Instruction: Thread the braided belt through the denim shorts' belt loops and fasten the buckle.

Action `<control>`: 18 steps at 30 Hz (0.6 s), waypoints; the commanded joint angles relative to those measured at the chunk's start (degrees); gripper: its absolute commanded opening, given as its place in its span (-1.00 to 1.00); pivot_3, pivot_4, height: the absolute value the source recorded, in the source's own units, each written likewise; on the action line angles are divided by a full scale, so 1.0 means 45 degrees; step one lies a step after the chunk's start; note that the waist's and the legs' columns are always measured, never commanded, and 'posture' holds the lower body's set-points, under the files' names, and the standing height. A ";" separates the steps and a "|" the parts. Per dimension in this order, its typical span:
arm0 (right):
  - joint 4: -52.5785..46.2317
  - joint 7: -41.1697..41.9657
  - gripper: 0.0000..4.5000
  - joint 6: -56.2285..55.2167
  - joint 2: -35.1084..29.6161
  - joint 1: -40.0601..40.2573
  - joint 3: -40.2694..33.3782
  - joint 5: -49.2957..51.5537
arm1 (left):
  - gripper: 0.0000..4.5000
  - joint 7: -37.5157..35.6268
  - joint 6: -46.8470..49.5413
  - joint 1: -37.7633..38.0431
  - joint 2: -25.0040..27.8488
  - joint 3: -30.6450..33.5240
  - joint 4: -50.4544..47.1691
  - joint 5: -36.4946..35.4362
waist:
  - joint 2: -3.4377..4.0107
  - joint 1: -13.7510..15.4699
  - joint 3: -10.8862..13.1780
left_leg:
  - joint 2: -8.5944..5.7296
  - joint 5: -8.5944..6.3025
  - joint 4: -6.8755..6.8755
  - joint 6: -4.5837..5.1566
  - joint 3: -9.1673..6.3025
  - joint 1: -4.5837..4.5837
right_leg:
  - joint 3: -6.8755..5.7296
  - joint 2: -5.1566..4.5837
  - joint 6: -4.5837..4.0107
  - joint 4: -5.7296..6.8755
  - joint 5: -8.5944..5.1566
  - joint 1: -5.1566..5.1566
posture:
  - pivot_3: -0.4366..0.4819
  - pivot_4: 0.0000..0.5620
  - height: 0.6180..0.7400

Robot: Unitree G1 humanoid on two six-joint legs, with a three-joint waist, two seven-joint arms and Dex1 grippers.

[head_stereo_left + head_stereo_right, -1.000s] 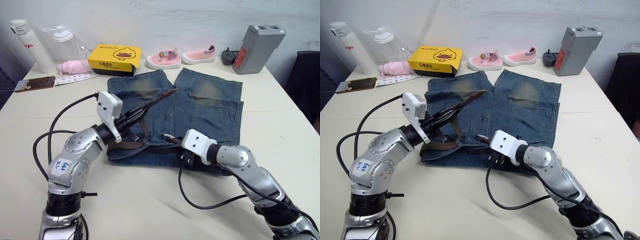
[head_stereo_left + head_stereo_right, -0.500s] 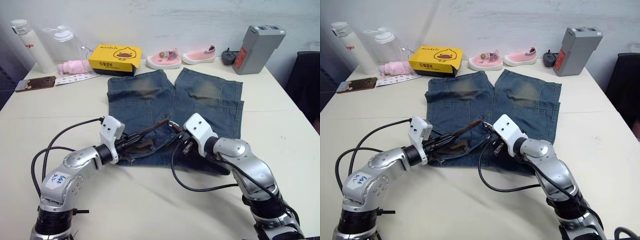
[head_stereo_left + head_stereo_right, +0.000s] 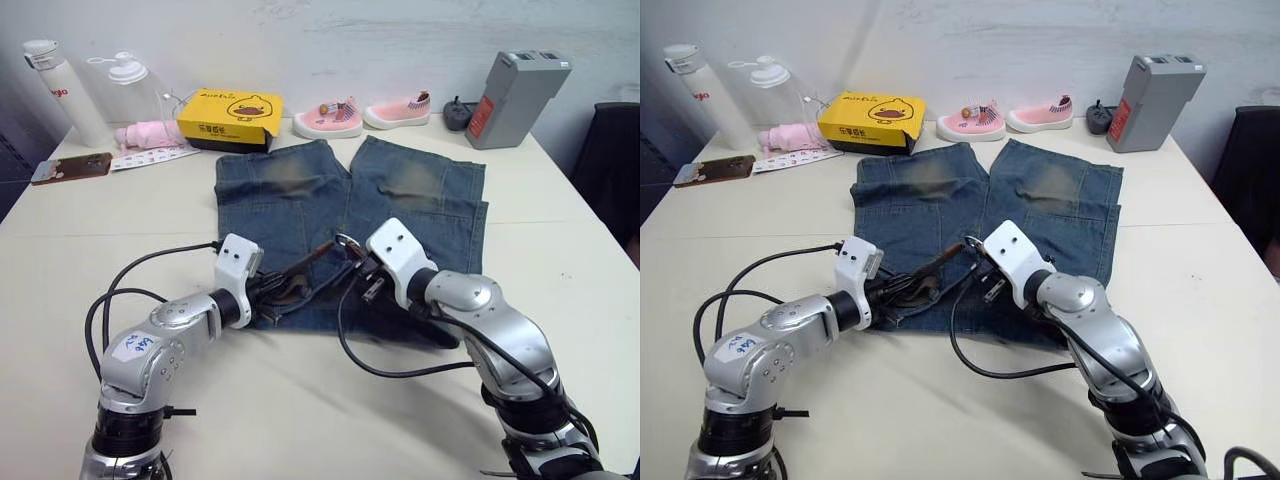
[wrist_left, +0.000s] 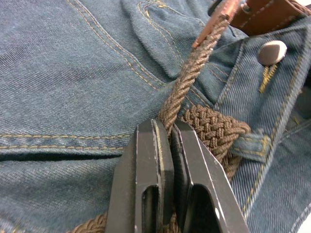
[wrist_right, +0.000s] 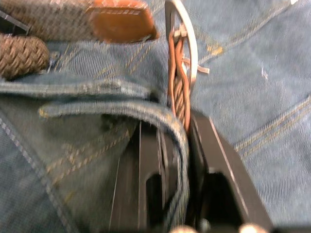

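The denim shorts [image 3: 400, 190] lie flat on the table, waistband toward me. The braided belt [image 4: 209, 127] runs along the waistband and passes under a belt loop [image 4: 250, 145]. My left gripper [image 4: 167, 128] is shut on the strap a little behind its brown leather tip [image 4: 228, 7]. In the head view this gripper [image 3: 277, 290] is low over the waistband, and the tip [image 3: 325, 248] points at the buckle [image 3: 346, 242]. My right gripper [image 5: 177, 131] is shut on the strap just below the silver buckle [image 5: 181, 29], with a fold of waistband denim caught between its fingers.
Along the table's far edge stand two bottles [image 3: 55, 85], a pink cloth [image 3: 145, 133], a yellow box [image 3: 230, 115], two pink shoes [image 3: 360, 112] and a grey box [image 3: 515, 95]. A phone [image 3: 70, 167] lies at the far left. Black cables loop beside both arms.
My left gripper has come down from a raised position with the belt end. My right gripper lifted the buckle end and moved away from me, so tip and buckle are now close.
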 commanded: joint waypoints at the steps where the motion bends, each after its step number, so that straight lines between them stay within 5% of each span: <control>1: -0.0734 -0.0332 -0.99 0.0148 0.0133 -0.0272 0.0028 0.0157 | -1.00 0.0189 0.0281 -0.0312 -0.0399 -0.0269 0.0021 0.0000 | 0.0000 0.0001 0.0000 | -0.0001 0.0000 0.0000 0.0000 -0.0001 -0.0001 | -0.0001 0.0000 0.0000 0.0000 0.0000 0.0000 | -0.05 -0.47 -0.89; 18: -0.0767 0.0146 -0.99 -0.0109 -0.0864 -0.0615 0.1918 0.0298 | -1.00 -0.0298 -0.0284 -0.1964 -0.1319 -0.1948 0.1036 0.0669 | -0.0007 0.0031 -0.0005 | -0.0019 0.0010 0.0002 0.0007 0.0002 -0.0002 | -0.0001 -0.0018 0.0003 -0.0010 0.0002 0.0008 | -0.05 -0.47 -0.89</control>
